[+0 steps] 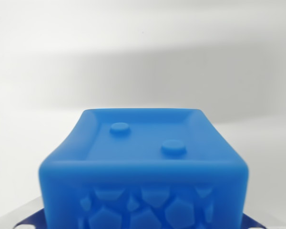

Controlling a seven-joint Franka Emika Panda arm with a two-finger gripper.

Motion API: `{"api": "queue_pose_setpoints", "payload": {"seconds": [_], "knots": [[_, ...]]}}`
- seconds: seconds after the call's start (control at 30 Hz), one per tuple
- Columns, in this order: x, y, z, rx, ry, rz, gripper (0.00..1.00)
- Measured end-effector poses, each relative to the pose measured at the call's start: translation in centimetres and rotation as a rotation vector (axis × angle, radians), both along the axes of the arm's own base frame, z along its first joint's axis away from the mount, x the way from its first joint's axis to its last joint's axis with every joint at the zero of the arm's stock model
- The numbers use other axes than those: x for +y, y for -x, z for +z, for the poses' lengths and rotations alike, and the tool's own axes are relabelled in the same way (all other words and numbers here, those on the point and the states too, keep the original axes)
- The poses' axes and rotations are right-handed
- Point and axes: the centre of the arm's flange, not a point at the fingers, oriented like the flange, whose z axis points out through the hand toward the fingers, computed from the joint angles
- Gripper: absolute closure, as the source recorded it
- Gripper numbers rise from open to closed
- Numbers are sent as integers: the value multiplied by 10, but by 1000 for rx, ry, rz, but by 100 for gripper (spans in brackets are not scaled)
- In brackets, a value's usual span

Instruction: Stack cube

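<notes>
A blue cube (143, 171) fills the lower half of the wrist view, centred and running off the bottom edge at six o'clock. Its upward face is a shallow recessed panel with a raised rim, and two round studs stand on it: one stud (119, 128) toward eleven o'clock of the panel, the other stud (174, 146) toward four o'clock. The near face, turned to the camera, carries a relief of irregular polygon cells, somewhat blurred at this closeness. The rim bows outward at the left side, so the cube's outline looks wider at the front than at the back. At the lower corners, toward seven and five o'clock, thin pale and dark blue slivers (24, 220) show beside the cube's base; they may be parts of the gripper or of something beneath the cube, but too little is seen to say which. The jaws themselves do not appear in this view, so whether they are spread or closed, and whether they have hold of the cube, I cannot tell. Behind the cube, from nine through twelve to three o'clock, lies a plain white surface (143, 52) with a soft grey shadow band across it.
</notes>
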Motion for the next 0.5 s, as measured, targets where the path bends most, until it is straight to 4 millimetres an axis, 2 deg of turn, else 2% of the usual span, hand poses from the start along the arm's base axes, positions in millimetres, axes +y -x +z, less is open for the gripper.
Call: {"api": "queue_pose_setpoints", "payload": {"seconds": [0.5], "knots": [[6, 21, 19, -4, -1, -87, 100]]}}
